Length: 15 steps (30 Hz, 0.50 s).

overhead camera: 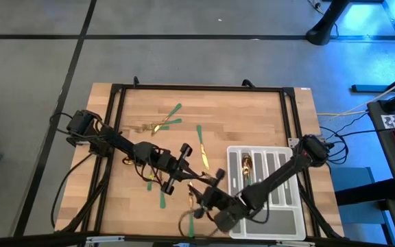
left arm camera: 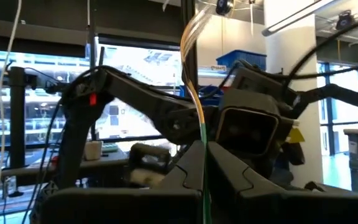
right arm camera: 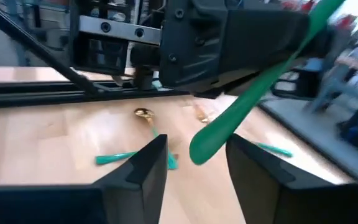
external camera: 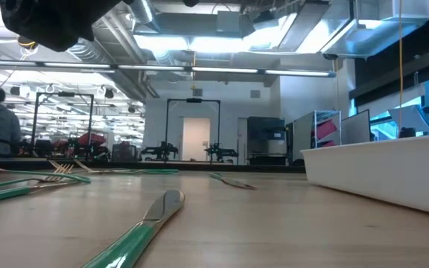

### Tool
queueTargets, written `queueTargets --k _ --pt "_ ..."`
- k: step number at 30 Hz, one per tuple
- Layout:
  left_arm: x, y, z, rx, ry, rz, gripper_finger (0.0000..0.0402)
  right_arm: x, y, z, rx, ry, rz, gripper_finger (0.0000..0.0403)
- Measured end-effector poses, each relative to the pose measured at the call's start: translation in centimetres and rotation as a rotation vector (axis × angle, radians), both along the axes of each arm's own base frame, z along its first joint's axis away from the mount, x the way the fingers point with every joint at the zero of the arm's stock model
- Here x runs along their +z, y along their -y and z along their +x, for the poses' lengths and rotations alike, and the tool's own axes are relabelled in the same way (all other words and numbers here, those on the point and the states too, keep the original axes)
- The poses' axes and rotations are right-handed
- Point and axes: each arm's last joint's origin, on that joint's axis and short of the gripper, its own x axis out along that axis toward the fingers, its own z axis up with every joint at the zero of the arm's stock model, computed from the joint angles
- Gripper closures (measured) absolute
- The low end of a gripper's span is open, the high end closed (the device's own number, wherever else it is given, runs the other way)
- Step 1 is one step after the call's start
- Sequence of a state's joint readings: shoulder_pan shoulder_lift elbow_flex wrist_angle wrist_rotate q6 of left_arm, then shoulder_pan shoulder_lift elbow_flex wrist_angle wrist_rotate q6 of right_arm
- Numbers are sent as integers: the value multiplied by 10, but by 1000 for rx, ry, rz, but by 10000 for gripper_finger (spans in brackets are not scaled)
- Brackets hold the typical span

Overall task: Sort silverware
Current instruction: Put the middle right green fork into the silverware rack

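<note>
The silverware has gold heads and slim green handles. Several pieces lie loose on the wooden table [overhead camera: 175, 113] [overhead camera: 200, 134] [overhead camera: 162, 199], and one gold piece [overhead camera: 246, 165] lies in the tray. My left gripper [overhead camera: 184, 169] is over the table's middle, shut on one piece [left arm camera: 202, 143]. My right gripper [overhead camera: 208, 186] faces it from the near right and is open. Its fingers [right arm camera: 145, 163] stand on either side of that piece's green handle end [right arm camera: 209, 147] without touching it. My left gripper pinches the green handle [left arm camera: 203, 163] of one piece between its two fingers, which lie across it. The slim gold head [left arm camera: 190, 43] sticks out past the fingers. The handle's free end [right arm camera: 209, 147] points toward my right gripper. The piece is lifted clear of the table.
The pale grey divided tray [overhead camera: 273, 206] sits at the table's near right, and its wall [external camera: 382, 167] shows in the low view. A knife [external camera: 146, 223], forks [external camera: 58, 173] and another piece [external camera: 233, 181] lie on the wood. A black frame [overhead camera: 197, 87] runs around the table.
</note>
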State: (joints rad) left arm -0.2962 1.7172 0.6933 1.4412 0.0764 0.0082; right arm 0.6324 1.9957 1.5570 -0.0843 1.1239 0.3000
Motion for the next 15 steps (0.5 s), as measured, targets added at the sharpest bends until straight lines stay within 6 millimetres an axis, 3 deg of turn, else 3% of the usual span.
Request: queueTargets --k 6,15 --pt "0 -1 0 11 0 -5 401 -1 26 21 25 -4 73 309" --pt "0 1 0 -6 3 30 401 1 17 10 21 -5 86 396"
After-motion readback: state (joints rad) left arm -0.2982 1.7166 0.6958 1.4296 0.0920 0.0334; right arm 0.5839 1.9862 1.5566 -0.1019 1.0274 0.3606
